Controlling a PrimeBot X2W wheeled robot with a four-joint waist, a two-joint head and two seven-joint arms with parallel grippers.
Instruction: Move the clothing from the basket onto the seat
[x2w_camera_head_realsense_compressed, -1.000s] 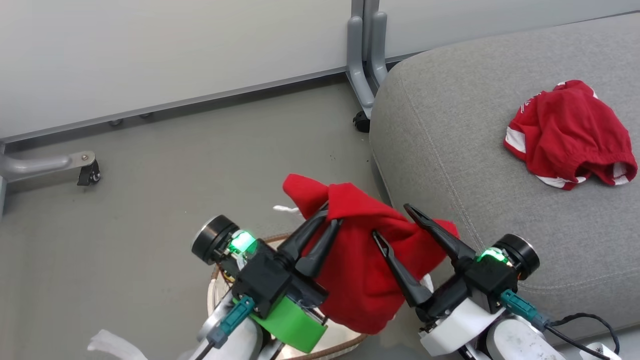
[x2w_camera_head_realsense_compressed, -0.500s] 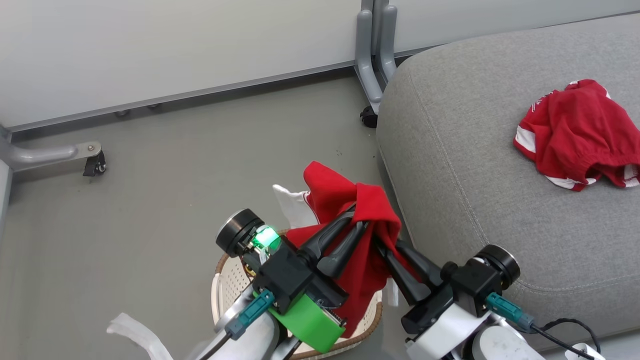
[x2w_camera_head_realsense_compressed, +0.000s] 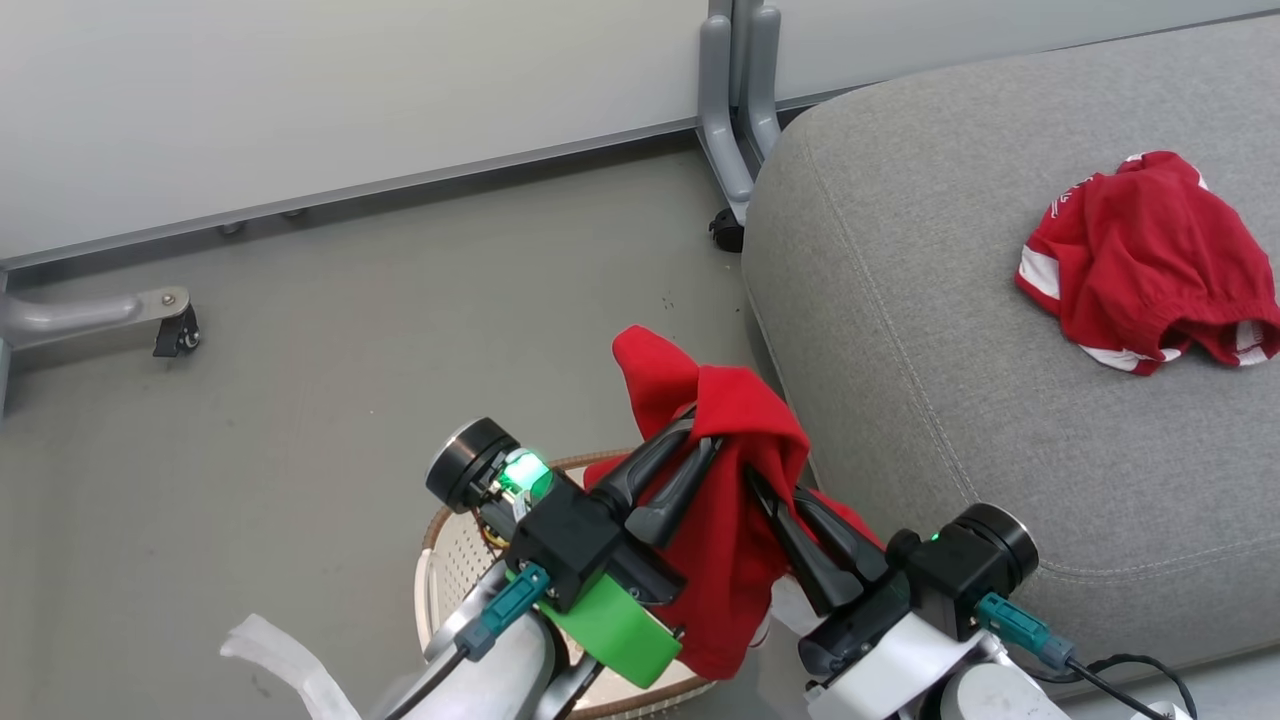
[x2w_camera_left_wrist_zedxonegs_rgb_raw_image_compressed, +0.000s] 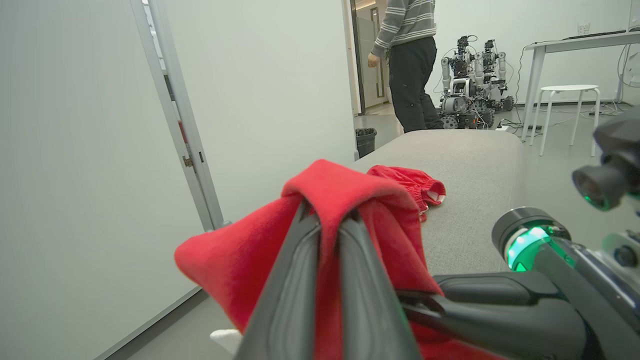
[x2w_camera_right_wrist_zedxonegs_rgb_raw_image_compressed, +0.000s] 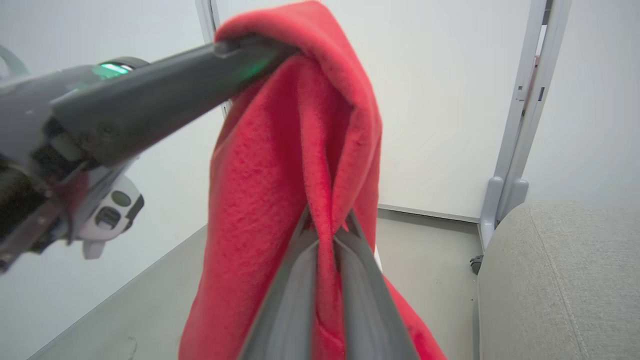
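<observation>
Head view shows you the red garment (x2w_camera_head_realsense_compressed: 728, 540) pinched by both grippers: left gripper (x2w_camera_head_realsense_compressed: 703, 432) clamps its top fold and right gripper (x2w_camera_head_realsense_compressed: 772, 482) grips just right of that. It hangs long axis downward over the basket (x2w_camera_head_realsense_compressed: 447, 556), beside the seat (x2w_camera_head_realsense_compressed: 930, 380). Bare cushion lies right, short of another red garment (x2w_camera_head_realsense_compressed: 1140, 260).

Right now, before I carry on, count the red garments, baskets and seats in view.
Red garments: 2 (held fleece, white-trimmed piece)
Baskets: 1 (basket)
Seats: 1 (seat)
Total: 4
</observation>
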